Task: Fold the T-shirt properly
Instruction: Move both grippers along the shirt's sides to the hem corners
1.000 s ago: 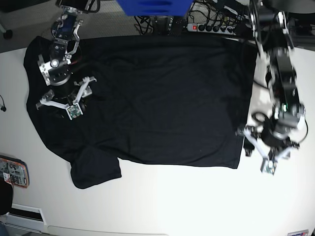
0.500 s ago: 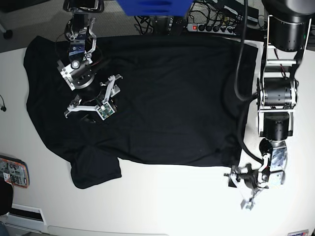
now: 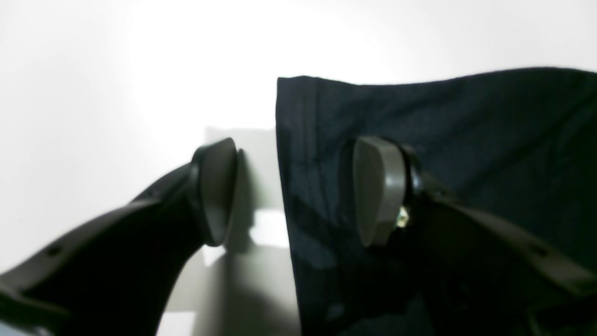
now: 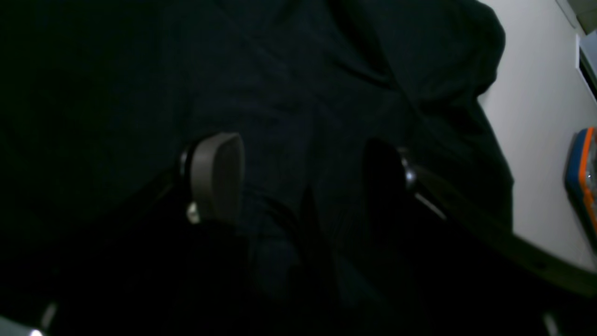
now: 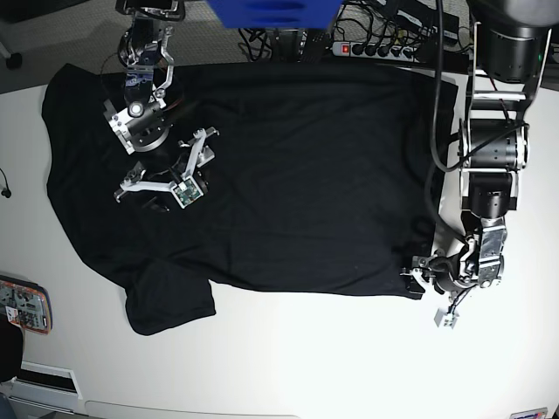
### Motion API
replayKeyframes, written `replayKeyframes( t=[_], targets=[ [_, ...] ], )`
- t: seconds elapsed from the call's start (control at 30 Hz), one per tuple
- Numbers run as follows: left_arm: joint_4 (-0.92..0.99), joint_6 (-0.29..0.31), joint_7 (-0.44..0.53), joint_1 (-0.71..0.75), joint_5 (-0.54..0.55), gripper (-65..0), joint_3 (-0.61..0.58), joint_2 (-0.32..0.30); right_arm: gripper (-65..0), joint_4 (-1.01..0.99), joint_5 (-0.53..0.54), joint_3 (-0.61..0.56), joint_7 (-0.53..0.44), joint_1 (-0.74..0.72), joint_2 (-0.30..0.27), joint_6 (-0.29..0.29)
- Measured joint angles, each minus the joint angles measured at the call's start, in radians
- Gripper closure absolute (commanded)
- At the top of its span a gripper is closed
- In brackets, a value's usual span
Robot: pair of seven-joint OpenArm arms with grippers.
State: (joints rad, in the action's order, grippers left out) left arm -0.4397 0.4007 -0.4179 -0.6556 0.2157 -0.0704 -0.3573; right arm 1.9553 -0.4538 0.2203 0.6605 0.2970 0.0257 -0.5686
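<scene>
Black cloth, base view: shirt [image 5: 262,175] lies spread flat on the white tabletop [image 5: 288,358], filling the upper and middle frame; one sleeve sticks out at lower left.
Handling: soft, light and limp by the look of it; it should sag and drag if lifted from one point, so a corner or hem edge is the better hold.
Right gripper, base view: right gripper [image 5: 166,175] hangs over the shirt's upper-left part, jaws apart, nothing between them.
Left gripper, base view: left gripper [image 5: 428,278] sits at the shirt's lower-right corner, at the frame's right side.
Left wrist view: jaws stand apart astride the shirt's straight edge, one pad [image 3: 217,189] over bare tabletop, the other pad [image 3: 375,189] over cloth; no pinch made yet.
Hold point: that corner seems the place for it; the cloth is thin and flat, so the lower jaw likely has to slide under the edge.
Right wrist view: jaws apart above dark wrinkled cloth, empty; pale tabletop and a blue-and-orange object [image 4: 583,172] at the right edge.
Second hold: probably a shoulder or sleeve seam, where layered cloth gives more to pinch.
</scene>
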Motion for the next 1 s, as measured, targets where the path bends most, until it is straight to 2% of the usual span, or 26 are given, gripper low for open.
replayKeyframes(
  t=[0.13, 0.27, 0.43, 0.57, 0.77, 0.83, 0.87, 0.9, 1.0],
  targets=[
    [-0.031, 0.008, -0.009, 0.019, -0.003, -38.1, 0.001, 0.038, -38.9, 0.000, 0.000, 0.001, 0.001, 0.001, 0.000, 0.000],
    [-0.033, -0.002, -0.019, 0.018, -0.011, -37.3, 0.001, 0.047, -38.9, 0.000, 0.000, 0.002, 0.001, 0.003, 0.000, 0.000],
    [-0.035, -0.015, -0.042, 0.012, -0.023, -26.4, 0.001, 0.080, -38.9, 0.000, 0.000, 0.002, 0.001, 0.003, 0.000, 0.000],
    [-0.037, 0.002, -0.042, 0.010, -0.001, -20.8, 0.001, 0.126, -38.9, 0.000, 0.000, 0.002, 0.001, 0.005, 0.000, 0.000],
    [-0.037, 0.013, -0.035, 0.014, 0.016, -17.5, 0.002, 0.113, -38.9, 0.000, 0.000, 0.002, 0.000, 0.005, 0.001, 0.000],
    [-0.037, 0.016, -0.035, 0.016, 0.018, -10.8, 0.002, 0.109, -38.9, 0.000, 0.000, 0.002, 0.002, 0.005, 0.001, 0.000],
    [-0.037, 0.015, -0.033, 0.020, 0.023, -3.4, 0.002, 0.107, -38.9, 0.000, 0.000, 0.002, 0.001, 0.003, 0.001, 0.000],
    [-0.045, 0.015, -0.032, 0.027, 0.024, 0.0, 0.002, 0.102, -38.9, 0.000, 0.000, 0.002, 0.002, -0.001, 0.002, -0.001],
    [-0.130, 0.014, -0.034, 0.076, 0.022, 0.0, 0.002, 0.099, -38.9, 0.000, -0.001, 0.002, 0.014, -0.054, 0.000, -0.007]
  ],
)
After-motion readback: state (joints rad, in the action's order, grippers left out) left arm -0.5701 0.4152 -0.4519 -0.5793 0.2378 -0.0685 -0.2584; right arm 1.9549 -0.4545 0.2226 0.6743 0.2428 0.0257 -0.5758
